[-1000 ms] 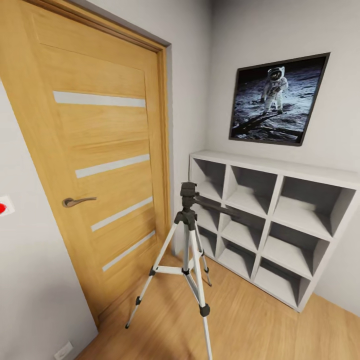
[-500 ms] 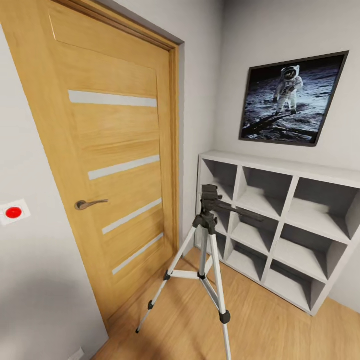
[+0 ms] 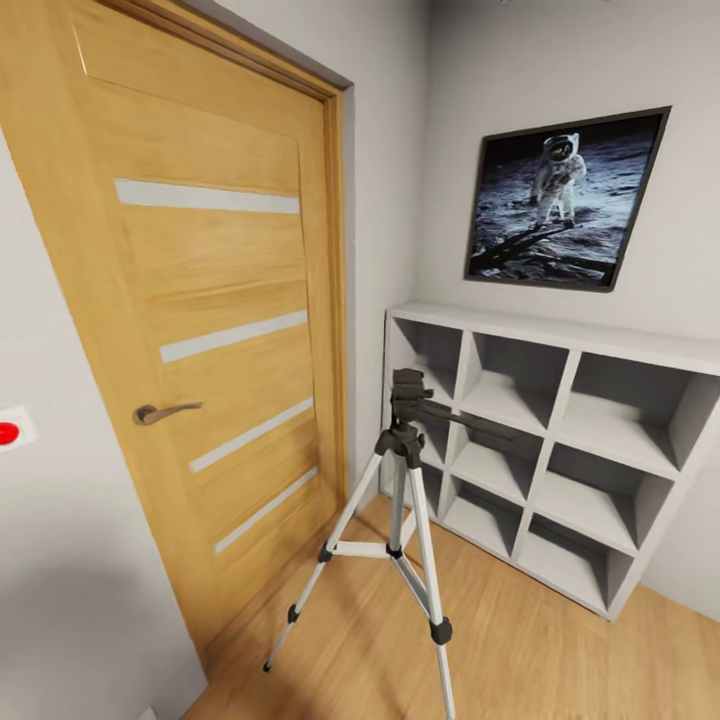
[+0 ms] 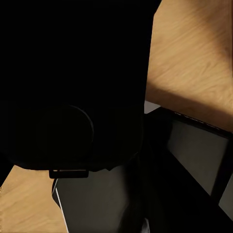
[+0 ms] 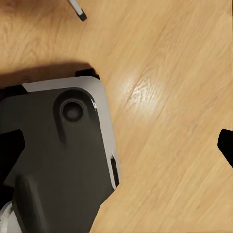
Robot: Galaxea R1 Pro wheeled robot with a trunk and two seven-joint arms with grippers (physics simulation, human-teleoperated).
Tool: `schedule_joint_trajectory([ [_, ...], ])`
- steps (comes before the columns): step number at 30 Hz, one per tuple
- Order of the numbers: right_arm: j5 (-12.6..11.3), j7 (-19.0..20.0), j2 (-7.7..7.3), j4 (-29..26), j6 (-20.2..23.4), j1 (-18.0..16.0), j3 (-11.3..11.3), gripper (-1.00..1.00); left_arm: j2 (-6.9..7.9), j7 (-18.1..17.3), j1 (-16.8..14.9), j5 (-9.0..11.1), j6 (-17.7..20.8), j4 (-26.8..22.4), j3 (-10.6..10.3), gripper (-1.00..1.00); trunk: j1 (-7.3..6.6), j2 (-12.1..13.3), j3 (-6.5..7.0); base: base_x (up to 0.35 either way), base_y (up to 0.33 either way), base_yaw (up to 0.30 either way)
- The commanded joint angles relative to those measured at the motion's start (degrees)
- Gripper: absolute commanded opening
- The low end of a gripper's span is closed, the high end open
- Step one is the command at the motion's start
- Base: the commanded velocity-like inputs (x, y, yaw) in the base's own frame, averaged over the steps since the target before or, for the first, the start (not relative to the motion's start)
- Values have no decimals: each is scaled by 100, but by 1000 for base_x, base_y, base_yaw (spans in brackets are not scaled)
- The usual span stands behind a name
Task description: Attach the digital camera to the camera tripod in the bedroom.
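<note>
The camera tripod (image 3: 404,440) stands on the wood floor of the bedroom, between the oak door (image 3: 220,330) and the grey cube shelf (image 3: 560,338). Its silver legs are spread, and its black head with the long pan handle carries nothing on top. In the left wrist view a large black body with a round barrel, the digital camera (image 4: 73,97), sits right in front of the lens, held above the floor. My right gripper (image 5: 119,148) is open over bare floor, with one tripod foot (image 5: 77,10) nearby.
An astronaut moon poster (image 3: 560,200) hangs above the shelf. A red button (image 3: 8,433) sits on the wall left of the door. My grey base (image 5: 58,160) shows below the right gripper. Floor in front of the tripod is free.
The whole head view swung one way and then partly back, so the camera moved. The tripod, door and shelf stand where they were.
</note>
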Motion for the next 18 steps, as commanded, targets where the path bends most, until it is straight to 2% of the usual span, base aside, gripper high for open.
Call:
schedule_joint_trajectory([
  [1, 45, 7, -5, 18, -28, -5, -48, 100, -1, 20, 1, 26, -7, -3, -51, -100, 2, -4, -2, 0, 1, -253],
  [12, 44, 7, -10, 18, -27, -6, -48, 100, -1, 20, 1, 27, -7, -3, -51, -100, 2, -4, -2, 0, 0, -246],
  [18, 44, 7, -12, 18, -29, -6, -48, 100, -1, 20, 1, 27, -7, -3, -51, -100, 2, -4, -2, 0, 0, -127],
])
